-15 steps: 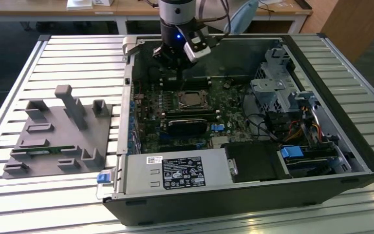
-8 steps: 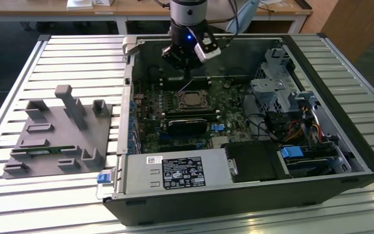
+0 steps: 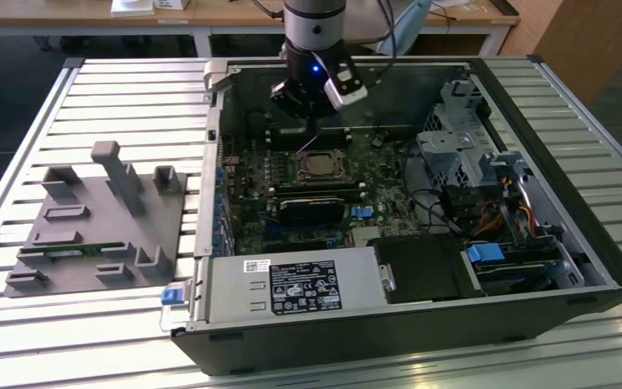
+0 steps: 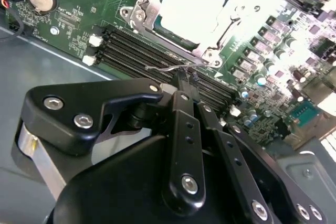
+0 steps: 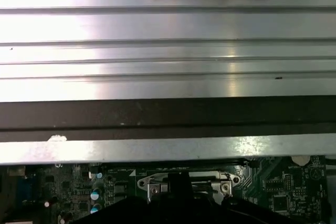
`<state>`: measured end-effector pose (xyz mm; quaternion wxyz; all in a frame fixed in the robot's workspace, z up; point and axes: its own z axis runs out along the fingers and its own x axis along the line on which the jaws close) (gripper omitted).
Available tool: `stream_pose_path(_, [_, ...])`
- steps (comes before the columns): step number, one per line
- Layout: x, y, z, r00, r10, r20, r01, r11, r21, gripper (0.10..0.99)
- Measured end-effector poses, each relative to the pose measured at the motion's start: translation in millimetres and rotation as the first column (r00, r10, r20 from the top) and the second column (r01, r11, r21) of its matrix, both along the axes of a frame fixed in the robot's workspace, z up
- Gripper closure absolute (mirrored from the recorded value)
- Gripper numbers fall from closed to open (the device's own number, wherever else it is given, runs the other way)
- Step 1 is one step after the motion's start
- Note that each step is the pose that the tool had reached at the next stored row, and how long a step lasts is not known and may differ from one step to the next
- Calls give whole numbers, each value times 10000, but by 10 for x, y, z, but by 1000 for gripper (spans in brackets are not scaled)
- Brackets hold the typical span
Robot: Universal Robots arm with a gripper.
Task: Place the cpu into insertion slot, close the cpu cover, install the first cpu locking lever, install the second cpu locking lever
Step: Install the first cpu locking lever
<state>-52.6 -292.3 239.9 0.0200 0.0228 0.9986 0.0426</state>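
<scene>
Metal locking lever (image 4: pixel 163 68) touches our closed, empty gripper (image 3: pixel 307 139), 12 o'clock of the cpu cover (image 3: pixel 320 166). Springy wire might slip off the tips.

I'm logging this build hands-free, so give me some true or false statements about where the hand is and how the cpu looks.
1. The cpu lies on the motherboard with the cpu cover down around it. True.
2. The hand is above the grey fixture. False: it is inside the computer case, over the motherboard beside the cpu.
3. The case lies on a slatted metal table. True.
4. The hand's fingers are spread wide. False: in the second wrist view they are together, tips at a thin wire lever.
5. The fixture is at the exterior view's right of the case. False: it is at its left.
</scene>
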Motion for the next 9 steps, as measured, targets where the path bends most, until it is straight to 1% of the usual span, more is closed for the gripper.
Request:
stream_pose_path(5, [73, 2, -19, 10000, 9, -7, -9, 10000, 0, 980])
stream_pose_path(9, [100, 8, -40, 10000, 18, -11, -18, 10000, -1, 980])
